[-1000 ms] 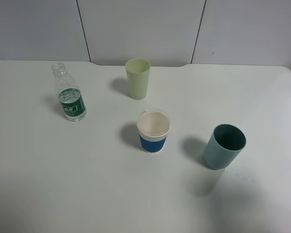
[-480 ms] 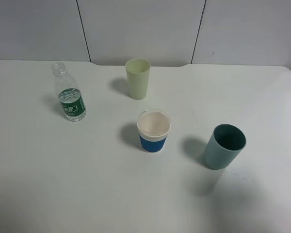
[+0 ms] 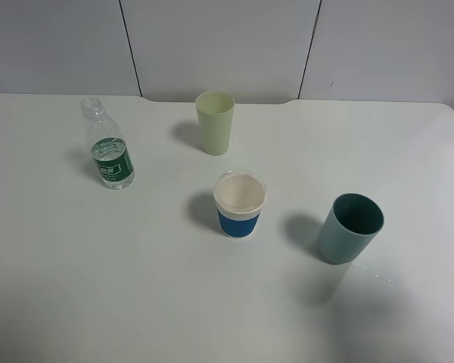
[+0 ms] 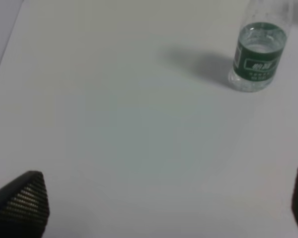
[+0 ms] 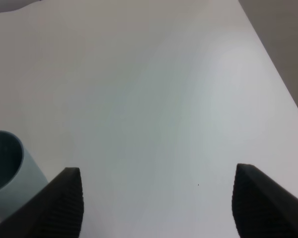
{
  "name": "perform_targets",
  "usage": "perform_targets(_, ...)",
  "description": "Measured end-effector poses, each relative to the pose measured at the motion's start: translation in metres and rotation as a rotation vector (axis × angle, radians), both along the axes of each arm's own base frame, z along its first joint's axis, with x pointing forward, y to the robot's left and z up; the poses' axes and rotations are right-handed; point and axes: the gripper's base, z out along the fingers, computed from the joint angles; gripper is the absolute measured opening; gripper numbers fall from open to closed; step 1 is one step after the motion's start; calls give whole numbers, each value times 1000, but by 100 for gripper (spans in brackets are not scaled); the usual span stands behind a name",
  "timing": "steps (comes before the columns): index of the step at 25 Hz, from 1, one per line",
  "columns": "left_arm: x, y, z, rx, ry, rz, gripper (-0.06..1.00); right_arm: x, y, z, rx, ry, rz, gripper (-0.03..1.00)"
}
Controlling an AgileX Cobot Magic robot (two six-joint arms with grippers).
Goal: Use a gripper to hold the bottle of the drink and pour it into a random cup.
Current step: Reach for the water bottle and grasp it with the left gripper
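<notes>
Now our left gripper (image 4: 161, 203) stands wide and empty (the right gripper (image 5: 161, 198) too); we should close it gently around the middle of the uncapped water bottle (image 4: 260, 54).

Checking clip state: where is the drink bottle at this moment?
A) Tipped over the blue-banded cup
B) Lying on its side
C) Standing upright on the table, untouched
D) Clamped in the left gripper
C: the bottle stands upright on the table, and the left wrist view shows the left gripper open and well short of it.
</notes>
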Motion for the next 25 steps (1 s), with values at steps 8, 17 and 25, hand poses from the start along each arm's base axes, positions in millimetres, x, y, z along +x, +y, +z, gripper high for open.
perform_targets(8, 0, 0, 0, -3, 0, -2, 100, 0, 0, 0, 0, 0, 0, 63)
perform_targets(17, 11, -2, 23, -10, 9, -10, 100, 0, 0, 0, 0, 0, 0, 63)
perform_targets(25, 50, -6, 47, 38, 146, -23, 100, 0, 0, 0, 0, 0, 0, 63)
